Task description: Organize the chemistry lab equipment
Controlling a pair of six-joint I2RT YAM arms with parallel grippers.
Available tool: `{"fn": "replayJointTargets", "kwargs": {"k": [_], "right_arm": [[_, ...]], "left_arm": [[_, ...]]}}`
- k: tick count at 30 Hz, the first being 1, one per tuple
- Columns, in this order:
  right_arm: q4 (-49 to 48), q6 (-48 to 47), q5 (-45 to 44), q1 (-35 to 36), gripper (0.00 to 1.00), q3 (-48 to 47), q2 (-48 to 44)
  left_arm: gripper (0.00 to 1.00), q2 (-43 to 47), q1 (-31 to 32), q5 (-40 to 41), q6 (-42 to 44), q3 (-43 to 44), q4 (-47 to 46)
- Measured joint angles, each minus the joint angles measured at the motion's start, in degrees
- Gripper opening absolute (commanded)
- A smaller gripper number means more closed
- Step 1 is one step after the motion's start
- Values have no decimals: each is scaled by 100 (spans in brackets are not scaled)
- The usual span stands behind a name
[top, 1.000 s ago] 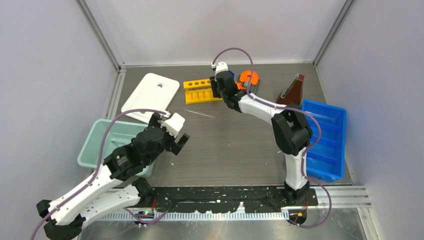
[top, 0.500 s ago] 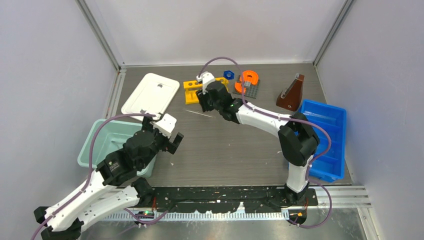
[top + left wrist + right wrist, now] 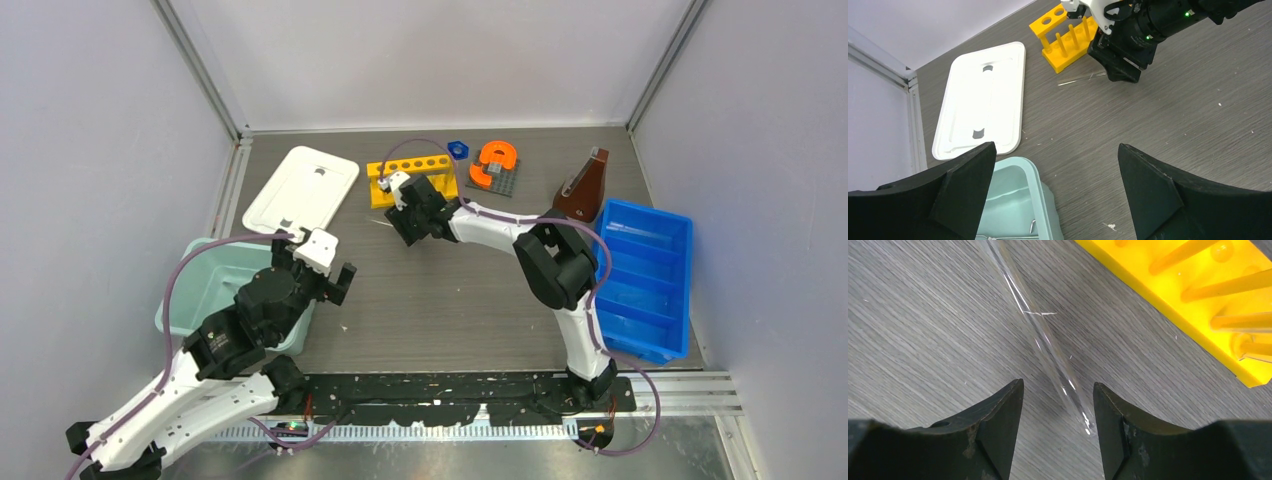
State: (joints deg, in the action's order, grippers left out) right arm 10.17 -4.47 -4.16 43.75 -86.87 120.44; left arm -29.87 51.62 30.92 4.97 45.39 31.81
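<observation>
The thin clear rod [image 3: 1040, 335] lies on the table in front of the yellow six-hole rack [image 3: 410, 178]. My right gripper [image 3: 402, 228] is open and low over the rod; in the right wrist view its near end lies between the fingertips [image 3: 1007, 405]. The rod also shows in the left wrist view [image 3: 1078, 79]. My left gripper [image 3: 327, 272] is open and empty above the teal bin's [image 3: 200, 290] right rim. Wire metal tongs [image 3: 1030, 226] lie in that bin. The blue hexagonal piece [image 3: 458, 150] and brown flask [image 3: 583, 187] stand at the back. The white triangle is out of view.
A white lid [image 3: 302, 190] lies flat behind the teal bin. An orange horseshoe piece on a grey base [image 3: 496, 163] stands right of the rack. A blue bin [image 3: 645, 280] sits at the right edge, touching the flask.
My right gripper has moved from beside the orange piece, left and forward past the rack, down onto the rod. My left arm has drawn back a little toward the near left.
</observation>
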Motion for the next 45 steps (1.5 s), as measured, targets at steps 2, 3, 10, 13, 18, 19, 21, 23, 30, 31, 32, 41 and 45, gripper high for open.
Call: {"fn": "replayJointTargets", "kwargs": {"k": [2, 3, 10, 13, 18, 19, 21, 23, 30, 31, 32, 41, 45], "right_arm": [[90, -76, 2, -9, 60, -83, 98], [116, -105, 2, -11, 60, -116, 131], [203, -190, 46, -26, 55, -260, 328], [223, -214, 46, -35, 47, -258, 369], [192, -243, 46, -37, 30, -240, 369], [177, -243, 44, -37, 29, -216, 369], [120, -236, 46, -35, 26, -151, 363], [7, -223, 44, -31, 24, -33, 304], [-304, -37, -22, 33, 21, 706, -142], [-352, 13, -22, 48, 21, 837, -221], [-396, 42, -22, 61, 21, 966, -304], [-793, 509, 118, 260, 20, 2133, -1099], [-1161, 868, 232, 358, 20, 2702, -1541]], "left_arm": [[95, 15, 0, 22, 2, -15, -28], [95, 13, 0, 35, 2, -20, -31], [95, 13, 0, 57, 37, -42, -44], [95, 13, 0, 55, 52, -76, -79], [94, -42, 0, 57, 28, -83, -74], [94, -85, 0, 59, 4, -81, -68], [93, -166, 0, 57, -37, -61, -46], [91, -243, 0, 55, -140, -28, -11], [86, -479, 0, -22, -748, 321, 229], [85, -518, 0, -44, -863, 367, 256], [84, -549, 0, -63, -960, 396, 284], [77, -846, 0, -417, -2162, 422, 546], [75, -957, 0, -608, -2664, 420, 527]]}}
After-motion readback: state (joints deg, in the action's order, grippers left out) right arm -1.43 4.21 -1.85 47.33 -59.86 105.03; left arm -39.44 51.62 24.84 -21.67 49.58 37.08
